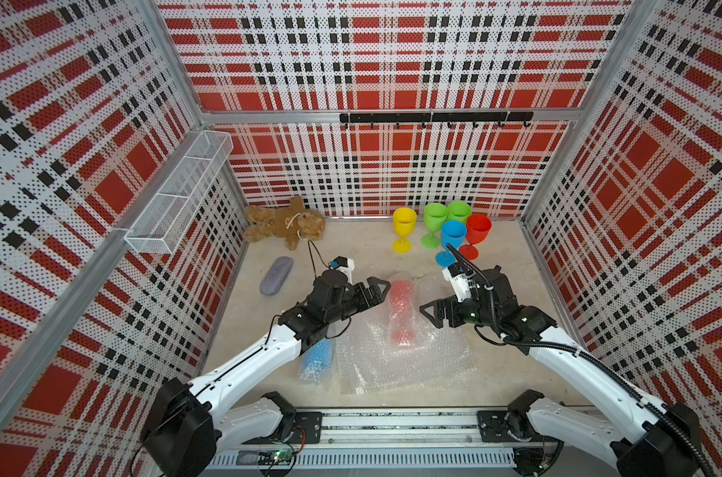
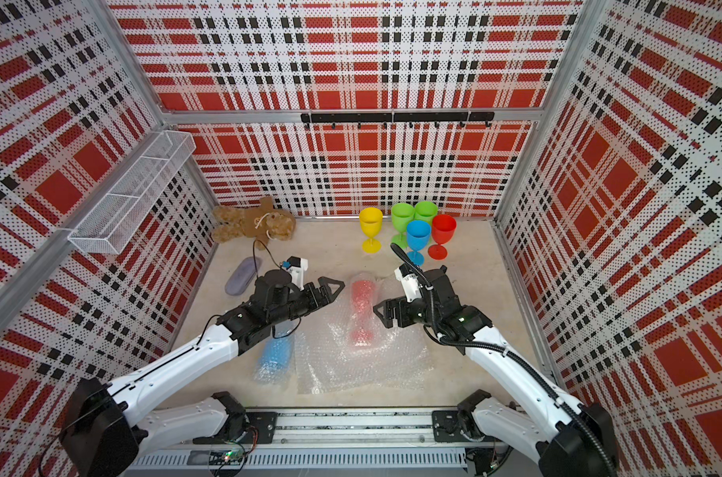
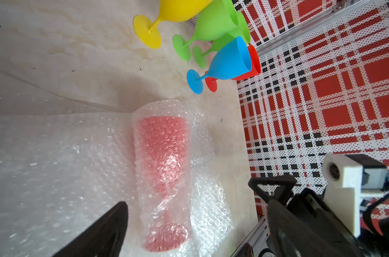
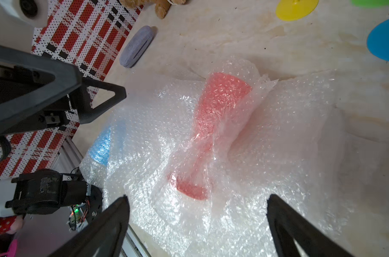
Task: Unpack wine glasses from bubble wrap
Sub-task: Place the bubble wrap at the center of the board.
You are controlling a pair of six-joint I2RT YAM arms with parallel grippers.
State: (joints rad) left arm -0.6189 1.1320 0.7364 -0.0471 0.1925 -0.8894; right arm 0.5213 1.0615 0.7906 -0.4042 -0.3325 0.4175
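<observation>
A red wine glass (image 1: 400, 314) lies on its side, rolled in bubble wrap (image 1: 392, 367), mid-table; it also shows in the wrist views (image 3: 164, 169) (image 4: 215, 124). A blue wine glass (image 1: 318, 359), also wrapped, lies under my left forearm. At the back right stand several bare glasses: yellow (image 1: 403, 233), two green (image 1: 435, 225), blue (image 1: 452, 239) and red (image 1: 477, 233). My left gripper (image 1: 377, 293) (image 3: 199, 203) hovers open just left of the red bundle. My right gripper (image 1: 431, 316) (image 4: 198, 197) hovers open just right of it. Neither holds anything.
A teddy bear (image 1: 287, 223) lies at the back left, with a grey oblong case (image 1: 275, 276) in front of it. A white wire basket (image 1: 181, 194) hangs on the left wall and a black hook rail (image 1: 433, 117) on the back wall. Loose wrap sheets spread toward the front edge.
</observation>
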